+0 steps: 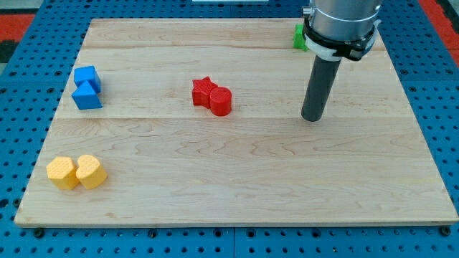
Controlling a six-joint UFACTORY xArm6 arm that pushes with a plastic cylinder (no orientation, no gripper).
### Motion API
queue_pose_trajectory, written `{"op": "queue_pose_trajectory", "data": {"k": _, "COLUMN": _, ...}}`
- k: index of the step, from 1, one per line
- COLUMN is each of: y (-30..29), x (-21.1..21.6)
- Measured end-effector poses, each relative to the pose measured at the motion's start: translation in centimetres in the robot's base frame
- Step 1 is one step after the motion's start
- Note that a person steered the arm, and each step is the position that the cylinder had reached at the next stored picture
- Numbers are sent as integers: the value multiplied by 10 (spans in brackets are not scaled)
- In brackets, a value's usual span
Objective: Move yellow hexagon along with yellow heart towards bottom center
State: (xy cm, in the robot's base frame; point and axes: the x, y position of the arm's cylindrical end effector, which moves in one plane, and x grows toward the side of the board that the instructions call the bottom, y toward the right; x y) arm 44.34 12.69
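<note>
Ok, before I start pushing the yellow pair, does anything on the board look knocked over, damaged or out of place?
Nothing stands out. The yellow hexagon and yellow heart sit touching at the view's bottom left, the two blue blocks and two red blocks lie flat in pairs, and a green block is half hidden behind the arm. My tip is far from the yellow pair.

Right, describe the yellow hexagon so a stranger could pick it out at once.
Start at the wooden board and go to its corner at the view's bottom left, where two yellow blocks sit touching. The yellow hexagon is the one on the view's left, flat-sided, unlike the notched yellow heart beside it.
</note>
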Motion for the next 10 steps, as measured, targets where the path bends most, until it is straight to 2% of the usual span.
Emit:
{"op": "queue_pose_trajectory", "data": {"k": 4, "y": -15, "x": -8}}
{"op": "queue_pose_trajectory", "data": {"k": 5, "y": -58, "x": 74}}
{"op": "queue_pose_trajectory", "data": {"k": 6, "y": -169, "x": 143}}
{"op": "queue_pose_trajectory", "data": {"k": 7, "y": -328, "x": 163}}
{"op": "queue_pose_trajectory", "data": {"k": 8, "y": -430, "x": 136}}
{"op": "queue_pose_trajectory", "data": {"k": 10, "y": -399, "x": 114}}
